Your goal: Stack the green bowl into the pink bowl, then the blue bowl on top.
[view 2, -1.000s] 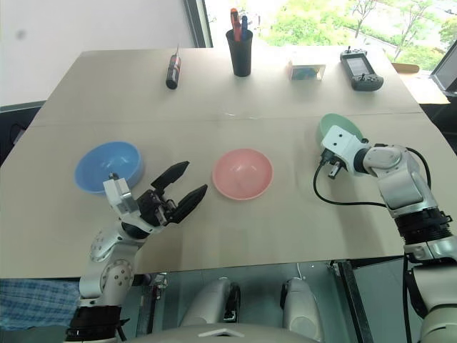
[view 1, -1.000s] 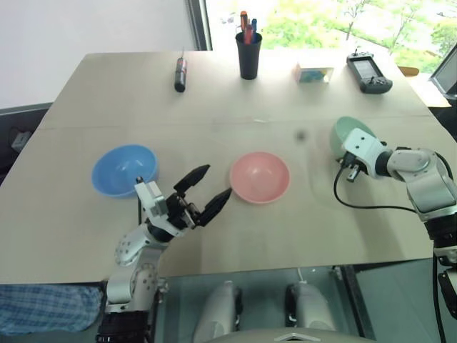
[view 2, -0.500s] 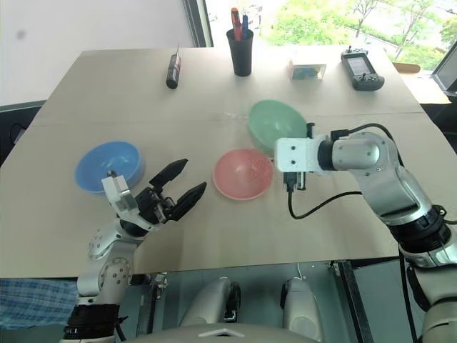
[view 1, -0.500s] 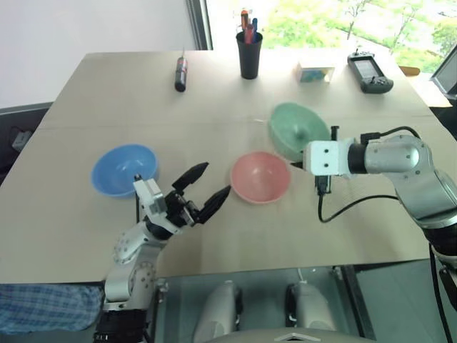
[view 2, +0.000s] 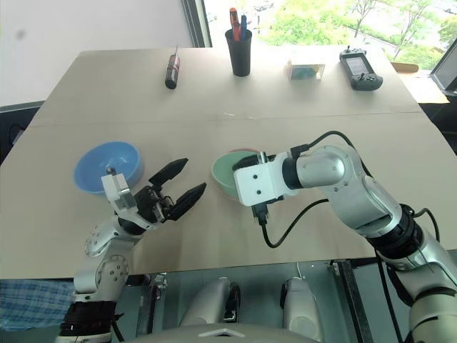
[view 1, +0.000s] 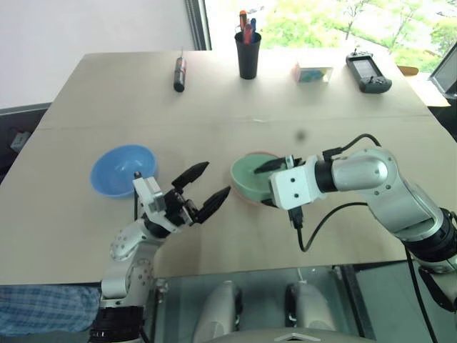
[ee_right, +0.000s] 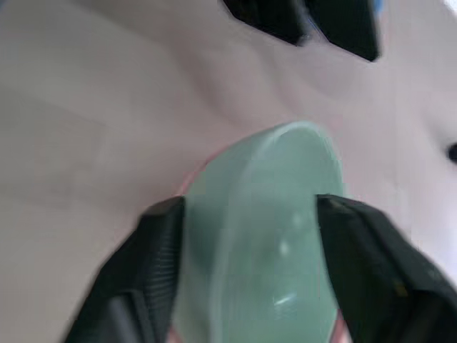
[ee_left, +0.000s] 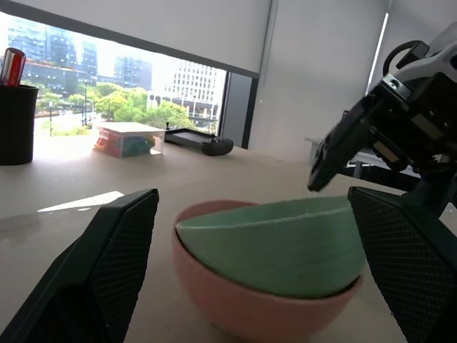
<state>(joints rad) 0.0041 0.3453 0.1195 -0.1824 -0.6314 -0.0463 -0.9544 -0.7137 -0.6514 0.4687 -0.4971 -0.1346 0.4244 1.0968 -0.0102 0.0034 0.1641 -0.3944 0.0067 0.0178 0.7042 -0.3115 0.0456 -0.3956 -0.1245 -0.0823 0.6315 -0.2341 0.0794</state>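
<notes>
Mint-green bowl (ee_left: 275, 246) sits tilted inside the pink bowl (ee_left: 235, 307), shown by the left wrist view; the right gripper (ee_right: 246, 243) straddles it wide; the left gripper (view 1: 202, 191), at eight o'clock, gapes empty.

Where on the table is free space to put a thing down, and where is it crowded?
Bare table lies left of the screwdriver, in the wide band between the pen cup row and the bowls, and at the right side past the right arm. It is crowded in the near middle: blue bowl, left gripper, green bowl in the pink bowl, right gripper.
</notes>
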